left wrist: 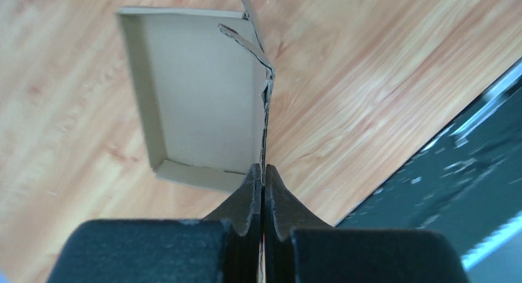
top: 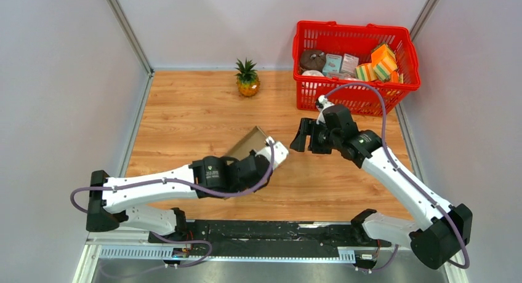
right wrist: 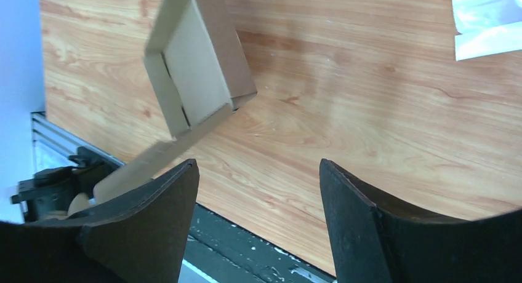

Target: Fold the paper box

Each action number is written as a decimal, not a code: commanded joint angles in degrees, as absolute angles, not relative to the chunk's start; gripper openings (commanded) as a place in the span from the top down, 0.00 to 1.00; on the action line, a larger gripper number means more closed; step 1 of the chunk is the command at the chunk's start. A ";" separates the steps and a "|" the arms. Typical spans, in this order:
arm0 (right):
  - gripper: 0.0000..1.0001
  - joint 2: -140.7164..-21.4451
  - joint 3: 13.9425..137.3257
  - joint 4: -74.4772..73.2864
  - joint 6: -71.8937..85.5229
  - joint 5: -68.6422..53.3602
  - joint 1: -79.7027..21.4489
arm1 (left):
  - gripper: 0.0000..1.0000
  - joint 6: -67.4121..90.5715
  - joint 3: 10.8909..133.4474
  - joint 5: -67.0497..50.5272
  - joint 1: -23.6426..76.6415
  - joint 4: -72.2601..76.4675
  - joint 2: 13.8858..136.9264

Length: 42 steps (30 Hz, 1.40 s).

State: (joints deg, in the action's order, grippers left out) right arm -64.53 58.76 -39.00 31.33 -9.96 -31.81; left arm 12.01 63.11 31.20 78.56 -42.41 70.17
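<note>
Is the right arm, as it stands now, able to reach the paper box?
Probably yes. The right gripper is open and faces the paper box across bare table; only the left gripper, shut on the box's edge, is nearby.

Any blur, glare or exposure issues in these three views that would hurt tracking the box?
Top external: even light, sharp, soft shadows only. Left wrist: box sharp, left gripper a dark, soft-edged mass, glare streaks on the black rail. Right wrist: right gripper dark and slightly blurred, white item top right washed out.
</note>
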 commanded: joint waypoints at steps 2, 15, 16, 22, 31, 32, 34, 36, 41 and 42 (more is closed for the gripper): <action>0.25 -66.97 58.72 -39.73 28.83 -6.15 -32.08 | 1.00 35.06 72.33 21.63 71.91 -52.30 72.68; 0.25 -73.73 50.80 -31.56 30.94 -5.54 -34.36 | 0.78 45.96 66.63 4.24 51.78 -24.90 76.82; 0.25 -74.96 51.15 -30.94 30.85 -5.45 -34.71 | 0.74 46.31 66.10 3.00 50.98 -23.74 76.38; 0.26 -87.52 56.15 -25.05 30.76 -7.65 -35.68 | 0.41 41.93 59.69 4.48 47.29 -20.30 65.77; 0.45 -97.47 62.92 -25.49 35.41 -5.63 -37.88 | 0.61 35.15 47.65 21.28 37.11 -32.35 50.00; 0.51 -97.82 63.02 -25.31 36.55 -5.28 -38.32 | 0.67 35.42 46.24 19.53 35.26 -31.73 50.88; 0.63 -98.26 61.71 -24.00 40.05 -5.01 -38.50 | 0.76 35.95 43.08 18.37 30.51 -28.75 54.83; 0.69 -98.26 60.56 -21.28 41.83 -4.75 -38.85 | 0.82 35.34 40.71 17.93 27.61 -22.89 60.34; 0.76 -99.93 61.17 -20.92 43.50 -3.16 -40.51 | 0.93 33.66 43.77 18.90 26.54 -19.87 73.81; 0.76 -100.19 61.35 -20.74 43.59 -3.16 -40.87 | 0.97 33.58 44.20 18.29 26.63 -19.78 77.13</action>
